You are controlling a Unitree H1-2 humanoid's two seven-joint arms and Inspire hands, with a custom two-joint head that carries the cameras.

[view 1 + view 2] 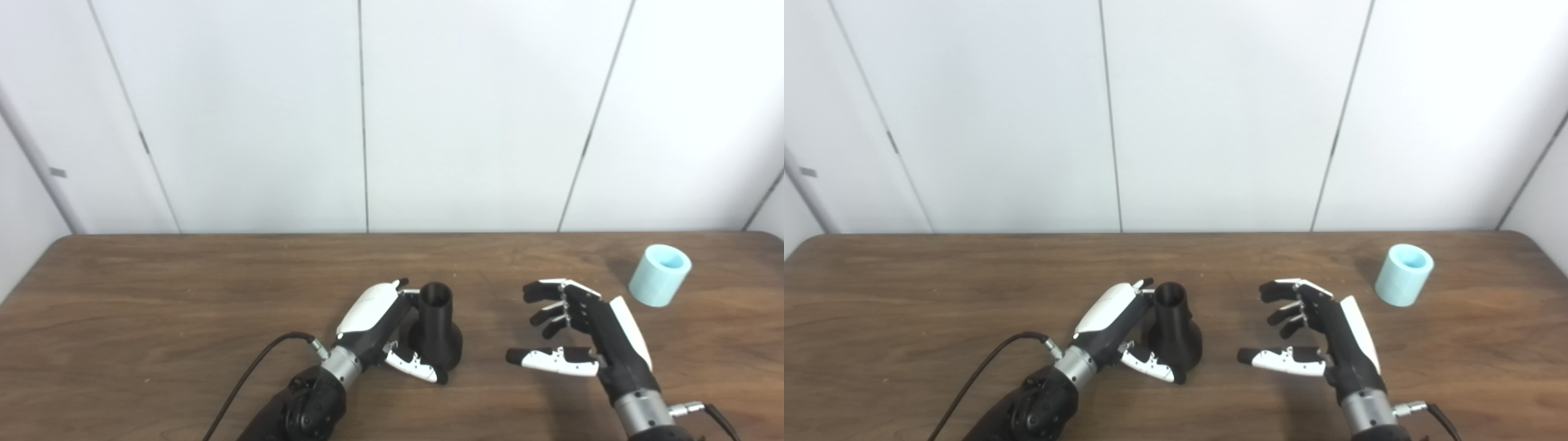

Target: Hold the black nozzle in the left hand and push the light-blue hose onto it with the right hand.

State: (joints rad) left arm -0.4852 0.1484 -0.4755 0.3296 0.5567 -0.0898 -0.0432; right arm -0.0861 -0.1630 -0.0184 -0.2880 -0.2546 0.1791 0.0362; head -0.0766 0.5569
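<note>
Left eye view: the left hand (373, 321) has its fingers (416, 365) wrapped around the upright black flared plastic nozzle (435, 327) on the wooden table (153, 306). Right hand (582, 334) hangs empty, fingers half curled. Short light-blue hose cylinder (659, 274) stands apart from it.

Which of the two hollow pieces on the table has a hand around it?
The black nozzle, which the left hand wraps; the light-blue hose stands alone.

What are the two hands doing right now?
Left hand wrapped around black nozzle, upright on table. Right hand open, empty. Light-blue hose apart at far right, path clear.
</note>
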